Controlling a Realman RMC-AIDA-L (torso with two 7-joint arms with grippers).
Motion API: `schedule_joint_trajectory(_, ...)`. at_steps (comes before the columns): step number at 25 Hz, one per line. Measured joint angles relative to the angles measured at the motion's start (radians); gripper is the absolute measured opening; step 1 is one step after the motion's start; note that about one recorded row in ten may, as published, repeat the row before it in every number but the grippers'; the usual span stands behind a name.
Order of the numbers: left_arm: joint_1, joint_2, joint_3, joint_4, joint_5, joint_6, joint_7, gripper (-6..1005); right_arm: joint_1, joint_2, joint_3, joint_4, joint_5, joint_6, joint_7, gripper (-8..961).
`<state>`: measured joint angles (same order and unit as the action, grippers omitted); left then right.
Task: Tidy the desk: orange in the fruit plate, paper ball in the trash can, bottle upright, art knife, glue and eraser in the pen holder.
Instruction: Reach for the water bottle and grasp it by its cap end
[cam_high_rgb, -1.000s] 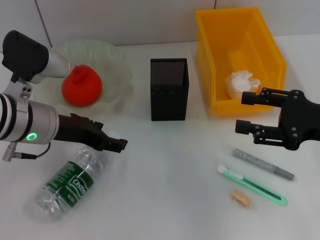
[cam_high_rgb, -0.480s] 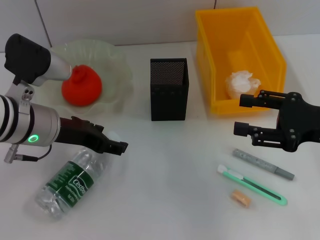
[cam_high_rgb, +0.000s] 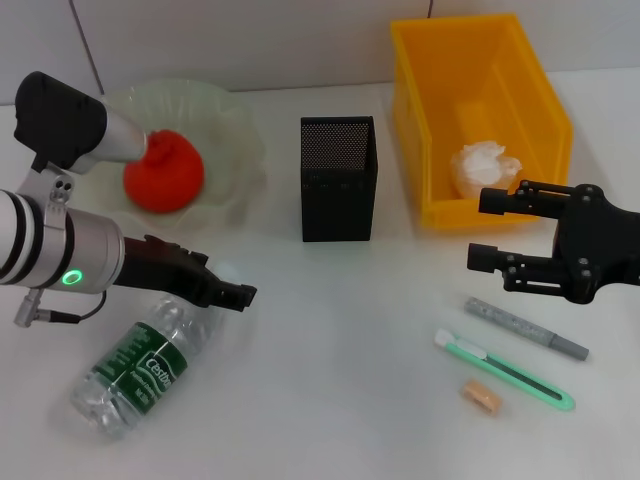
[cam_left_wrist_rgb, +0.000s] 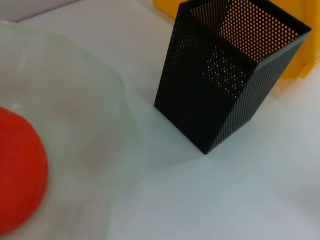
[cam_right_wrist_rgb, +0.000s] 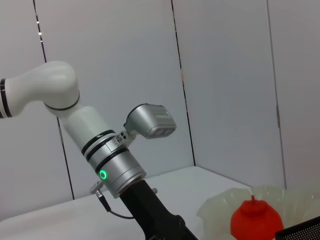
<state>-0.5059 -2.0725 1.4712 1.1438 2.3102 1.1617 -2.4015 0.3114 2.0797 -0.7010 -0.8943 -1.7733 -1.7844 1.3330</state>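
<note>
The orange (cam_high_rgb: 163, 172) sits in the pale green fruit plate (cam_high_rgb: 235, 130) at the back left. It also shows in the left wrist view (cam_left_wrist_rgb: 17, 170) and the right wrist view (cam_right_wrist_rgb: 256, 220). The paper ball (cam_high_rgb: 482, 165) lies in the yellow bin (cam_high_rgb: 545, 100). The clear bottle (cam_high_rgb: 135, 370) with a green label lies on its side at the front left. My left gripper (cam_high_rgb: 235, 293) hovers just above its cap end. The black mesh pen holder (cam_high_rgb: 338, 180) stands in the middle. The grey glue stick (cam_high_rgb: 527, 328), green art knife (cam_high_rgb: 505, 370) and tan eraser (cam_high_rgb: 481, 397) lie at the front right. My right gripper (cam_high_rgb: 480, 228) is open and empty above them.
The left wrist view shows the plate's rim (cam_left_wrist_rgb: 100, 115), the pen holder (cam_left_wrist_rgb: 225, 75) and a corner of the yellow bin (cam_left_wrist_rgb: 300, 60). The right wrist view shows my left arm (cam_right_wrist_rgb: 110, 160) in front of a grey panelled wall.
My left gripper has stayed nearly still over the bottle. My right gripper has stayed in place.
</note>
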Motion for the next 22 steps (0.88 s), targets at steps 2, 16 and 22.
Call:
schedule_joint_trajectory(2,-0.004,-0.001,0.000,-0.009,0.000,-0.002,0.002,841,0.000,0.000,0.000,0.000,0.000,0.000,0.000,701)
schedule_joint_trajectory(16,-0.008,-0.001,0.001,-0.034,0.002,-0.026,0.011,840,0.003,0.000,0.000,0.001,0.000,0.002,0.000,702)
schedule_joint_trajectory(22,-0.008,-0.001,0.009,-0.036,0.002,-0.031,0.011,840,0.003,0.000,0.000,0.002,0.000,0.002,0.000,700)
